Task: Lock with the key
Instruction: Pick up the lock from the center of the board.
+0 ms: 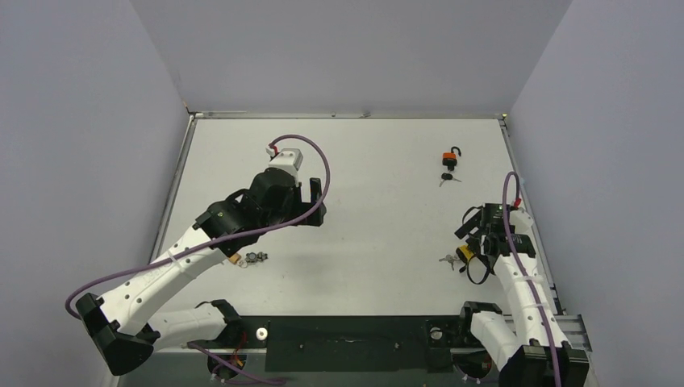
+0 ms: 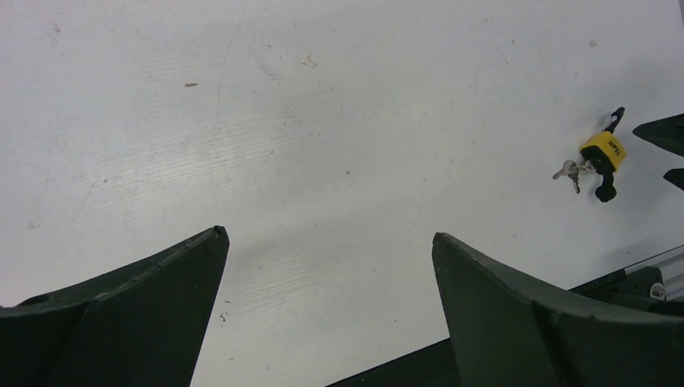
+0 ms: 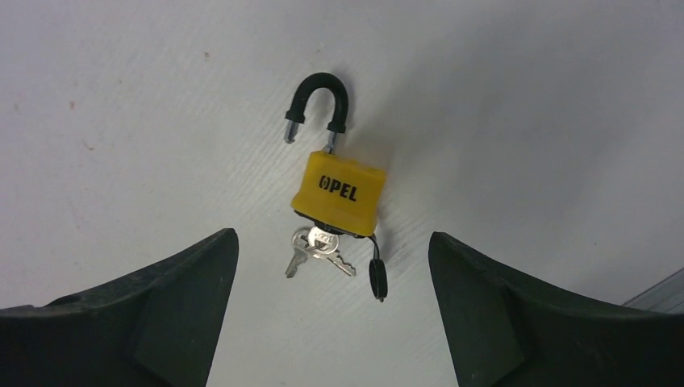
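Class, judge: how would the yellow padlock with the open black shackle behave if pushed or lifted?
Lying flat, the yellow padlock probably slides, not rolls. Its open black shackle may swivel. The silver keys below would likely dangle.

You have a yellow padlock [image 3: 339,193] with black lettering and a black shackle [image 3: 319,89], silver keys [image 3: 310,251], a plain white surface [image 3: 121,97], and a second padlock [image 1: 448,158] in orange.
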`<control>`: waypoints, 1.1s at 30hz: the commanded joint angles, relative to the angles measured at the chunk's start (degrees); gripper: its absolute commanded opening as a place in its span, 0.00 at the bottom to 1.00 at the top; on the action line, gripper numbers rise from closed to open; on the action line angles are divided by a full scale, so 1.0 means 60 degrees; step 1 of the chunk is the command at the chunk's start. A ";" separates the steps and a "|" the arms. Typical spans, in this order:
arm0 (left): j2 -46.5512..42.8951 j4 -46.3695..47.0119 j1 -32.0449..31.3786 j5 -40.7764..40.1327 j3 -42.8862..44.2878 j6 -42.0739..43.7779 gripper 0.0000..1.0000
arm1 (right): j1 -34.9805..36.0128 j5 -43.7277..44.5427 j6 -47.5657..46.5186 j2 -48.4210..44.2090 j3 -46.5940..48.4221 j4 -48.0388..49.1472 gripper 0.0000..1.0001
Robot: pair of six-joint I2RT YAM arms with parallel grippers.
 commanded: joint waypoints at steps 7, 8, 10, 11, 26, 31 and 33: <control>-0.0714 0.0561 0.0070 0.0302 -0.0366 -0.0153 0.98 | -0.0969 -0.1100 -0.0154 0.1633 -0.0448 0.1420 0.77; -0.0740 0.0580 0.0085 0.0333 -0.0401 -0.0154 0.99 | -0.1033 -0.1053 -0.0118 0.1714 -0.0426 0.1460 0.75; -0.0805 0.0617 0.0102 0.0468 -0.0440 -0.0159 0.99 | -0.1116 -0.0969 0.0003 0.1965 -0.0394 0.1572 0.71; -0.0827 0.0608 0.0115 0.0496 -0.0439 -0.0149 0.99 | -0.1137 -0.0942 0.0085 0.2098 -0.0382 0.1639 0.69; -0.1057 0.0587 0.0351 0.0690 -0.0587 -0.0124 0.99 | -0.1176 -0.0701 0.0388 0.3335 -0.0389 0.2254 0.55; -0.1000 0.0596 0.0398 0.0927 -0.0596 -0.0177 0.99 | -0.1152 -0.0667 0.0333 0.3311 -0.0465 0.2312 0.34; -0.0949 0.0629 0.0415 0.1169 -0.0602 -0.0203 0.99 | -0.1060 -0.0672 0.0265 0.3195 -0.0471 0.2332 0.28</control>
